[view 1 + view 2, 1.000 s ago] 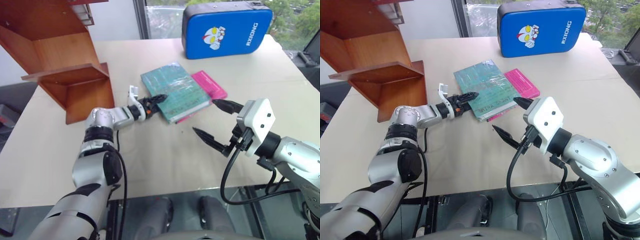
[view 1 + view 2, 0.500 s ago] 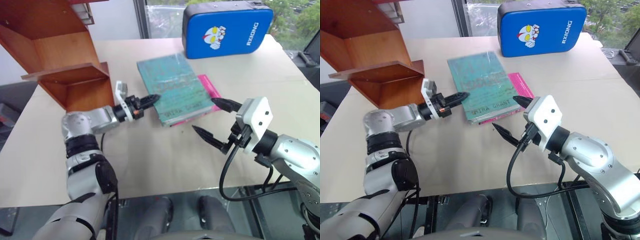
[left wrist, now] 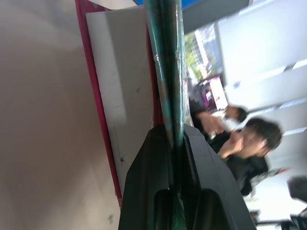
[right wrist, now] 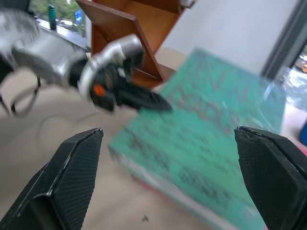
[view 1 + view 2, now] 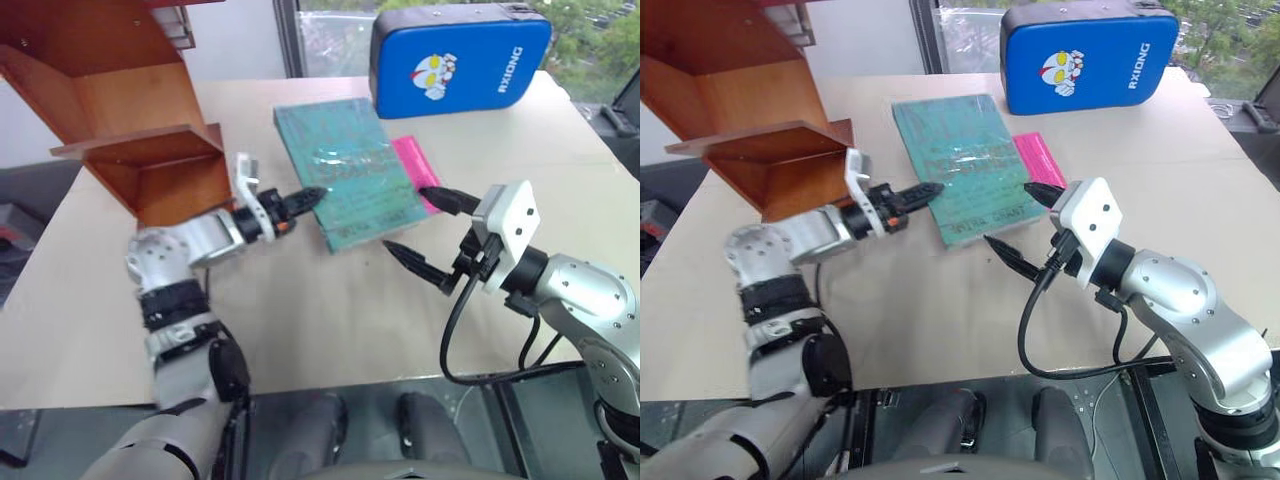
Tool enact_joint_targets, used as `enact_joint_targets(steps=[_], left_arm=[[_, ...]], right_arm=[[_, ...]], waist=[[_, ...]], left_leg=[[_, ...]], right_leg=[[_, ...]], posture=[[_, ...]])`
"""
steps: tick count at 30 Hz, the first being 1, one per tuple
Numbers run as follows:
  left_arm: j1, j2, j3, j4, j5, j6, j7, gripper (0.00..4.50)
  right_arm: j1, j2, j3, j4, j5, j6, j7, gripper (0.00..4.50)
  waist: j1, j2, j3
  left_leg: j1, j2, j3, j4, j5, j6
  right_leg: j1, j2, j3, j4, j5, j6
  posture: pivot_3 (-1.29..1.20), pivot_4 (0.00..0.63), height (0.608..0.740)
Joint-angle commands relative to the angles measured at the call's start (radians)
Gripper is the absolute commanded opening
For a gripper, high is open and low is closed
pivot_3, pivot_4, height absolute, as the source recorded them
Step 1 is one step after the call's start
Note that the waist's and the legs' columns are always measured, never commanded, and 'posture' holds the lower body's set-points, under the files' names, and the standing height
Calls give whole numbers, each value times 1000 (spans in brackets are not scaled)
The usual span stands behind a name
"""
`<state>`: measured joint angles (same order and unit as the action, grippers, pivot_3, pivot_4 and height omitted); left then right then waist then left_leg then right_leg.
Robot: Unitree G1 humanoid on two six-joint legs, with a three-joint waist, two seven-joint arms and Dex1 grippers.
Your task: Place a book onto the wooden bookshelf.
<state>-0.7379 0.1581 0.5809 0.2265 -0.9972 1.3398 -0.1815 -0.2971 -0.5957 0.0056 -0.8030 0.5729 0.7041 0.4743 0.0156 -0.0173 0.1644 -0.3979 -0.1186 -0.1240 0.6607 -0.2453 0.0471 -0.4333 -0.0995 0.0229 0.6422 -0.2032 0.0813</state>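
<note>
Left gripper (image 5: 308, 197) clamped on the near-left edge of the teal book (image 5: 350, 170) — book tilted up off the table (image 5: 300, 320), covering most of the pink book (image 5: 412, 165). Right gripper (image 5: 425, 230) jaws wide apart, holding nothing, just beside the book's near corner. Wooden bookshelf (image 5: 130, 140) stands left of the book — blue case (image 5: 455, 55) behind it

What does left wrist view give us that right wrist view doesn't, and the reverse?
Left wrist: the left gripper's fingers clamped on the book edge-on, white page edges of the pink book beneath, people in the background.

Right wrist: the right gripper open and facing the book's teal cover, the wooden bookshelf behind, the left gripper seen from outside at the book's edge.

Both: the book, the left gripper on it, the table.
</note>
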Motion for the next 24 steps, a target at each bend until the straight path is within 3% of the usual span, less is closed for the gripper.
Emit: enact_joint_targets(steps=[1, 6, 8, 9, 15, 24], left_arm=[[34, -65, -7, -50, 14, -62, 82, 26], [126, -130, 6, -123, -46, -14, 168, 26], [159, -137, -7, -139, -56, -13, 177, 817], [174, -137, -14, -140, -60, -14, 174, 1010], [205, -138, -25, -114, -88, -39, 146, 3838], [198, -118, -94, -30, -63, -160, -49, 3838]], right_arm=[[17, -18, -38, -57, 12, 0, -6, 4500], [44, -33, -73, -97, 34, 33, -34, 4500], [54, -37, -79, -107, 41, 43, -40, 4500], [59, -39, -79, -113, 44, 48, -43, 4500], [51, -51, -101, -135, 91, 97, -65, 4500], [65, -85, -132, -171, 137, 144, -99, 4500]], waist=[[1, -1, 0], [1, -1, -1], [1, -1, -1], [0, -1, -1], [1, -1, -1], [1, 0, -2]], left_leg=[[0, 0, 0, 0, 0, 0], [0, 0, -1, 1, 0, 0], [0, 0, -1, 1, 0, 0], [0, 0, 0, 1, 0, 0], [1, 0, 0, 2, 0, 0], [1, 0, 0, 2, 0, 1]], right_leg=[[0, 0, 0, 0, 0, 0], [1, 0, -1, 0, 0, 0], [1, 0, -1, 0, 0, 0], [1, 0, -1, 0, 0, 0], [2, 0, -1, 1, 0, 0], [2, 0, -1, 0, 0, 0]], posture=[[0, 150, 736], [0, 150, 736], [0, 150, 736], [0, 150, 736], [0, 150, 736], [0, 150, 736]])
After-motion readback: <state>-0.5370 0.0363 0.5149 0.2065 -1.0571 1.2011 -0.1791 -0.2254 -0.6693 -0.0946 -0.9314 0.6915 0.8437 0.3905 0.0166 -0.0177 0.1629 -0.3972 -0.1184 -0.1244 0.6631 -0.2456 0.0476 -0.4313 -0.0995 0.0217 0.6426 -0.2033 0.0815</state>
